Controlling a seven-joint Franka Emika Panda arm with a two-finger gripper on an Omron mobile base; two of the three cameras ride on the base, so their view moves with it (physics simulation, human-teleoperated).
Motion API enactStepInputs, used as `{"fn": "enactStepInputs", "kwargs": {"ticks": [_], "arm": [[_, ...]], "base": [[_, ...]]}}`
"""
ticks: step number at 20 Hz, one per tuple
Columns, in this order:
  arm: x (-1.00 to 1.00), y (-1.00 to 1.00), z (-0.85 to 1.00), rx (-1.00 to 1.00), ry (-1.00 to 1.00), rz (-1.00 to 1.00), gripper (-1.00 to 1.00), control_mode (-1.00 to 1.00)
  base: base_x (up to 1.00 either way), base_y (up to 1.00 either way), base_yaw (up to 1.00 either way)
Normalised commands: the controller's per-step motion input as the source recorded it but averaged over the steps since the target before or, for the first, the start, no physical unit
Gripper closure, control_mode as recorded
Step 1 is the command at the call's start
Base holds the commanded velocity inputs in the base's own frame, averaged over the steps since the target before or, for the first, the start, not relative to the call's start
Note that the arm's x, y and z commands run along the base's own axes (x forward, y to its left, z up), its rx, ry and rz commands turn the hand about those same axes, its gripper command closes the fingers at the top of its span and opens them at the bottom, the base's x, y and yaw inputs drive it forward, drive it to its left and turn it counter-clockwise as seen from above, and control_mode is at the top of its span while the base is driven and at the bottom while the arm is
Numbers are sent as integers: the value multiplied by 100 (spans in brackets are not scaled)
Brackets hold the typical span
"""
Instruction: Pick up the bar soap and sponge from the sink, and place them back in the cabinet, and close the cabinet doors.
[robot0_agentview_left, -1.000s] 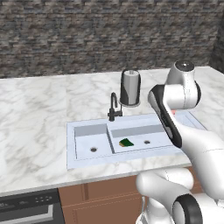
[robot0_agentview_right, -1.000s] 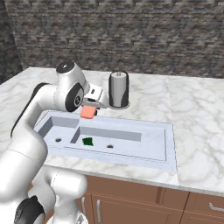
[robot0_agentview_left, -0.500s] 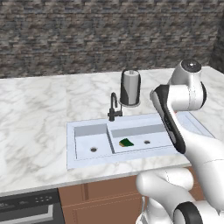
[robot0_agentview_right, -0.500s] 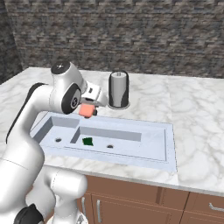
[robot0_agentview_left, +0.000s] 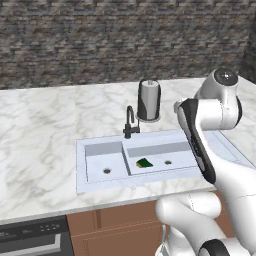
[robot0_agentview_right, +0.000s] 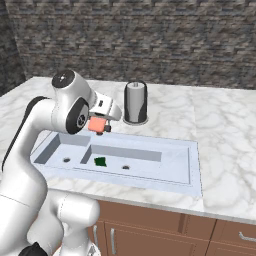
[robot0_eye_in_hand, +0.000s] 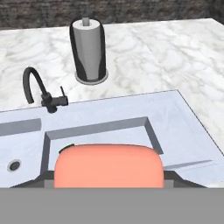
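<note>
The claw (robot0_agentview_right: 100, 126) is pinching the bar soap (robot0_agentview_right: 98, 124), a salmon-pink block with rounded edges, and holds it in the air well in front of the back rim of the sink (robot0_agentview_right: 192, 165), to the right of the divide between the two basins. In the hand view the soap (robot0_eye_in_hand: 109, 166) lies broad and flat across the bottom of the picture, with the sink's larger basin below it. In the left base view the arm's upper links stand in front of the claw, so the grip cannot be read from that side.

The sponge (robot0_agentview_left: 144, 163), dark green on top with a yellow layer showing at one edge, lies on the floor of the larger basin, close to the wall that divides it from the smaller basin and just beside the round drain. In the right base view it (robot0_agentview_right: 100, 161) shows as a dark green patch in that basin, below the held soap and well apart from it.

The sink (robot0_agentview_left: 80, 172) is a light grey-white double basin set into the white marbled bench (robot0_agentview_left: 40, 130), close to the bench's front edge. A black curved faucet (robot0_agentview_left: 130, 125) rises from its back rim at the divide. Behind the faucet, toward the stone back wall, a paper towel roll (robot0_agentview_left: 148, 100) stands upright in a dark holder.
</note>
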Motion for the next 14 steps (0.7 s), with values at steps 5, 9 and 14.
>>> {"fn": "enactStepInputs", "kwargs": {"ticks": [5,9,14], "arm": [[-6,0,25,0,-4,2,100,-100],[-6,2,8,0,-1,3,100,-100],[-1,10,1,0,0,5,100,-100]], "base": [[0,0,0],[0,0,0],[0,0,0]]}}
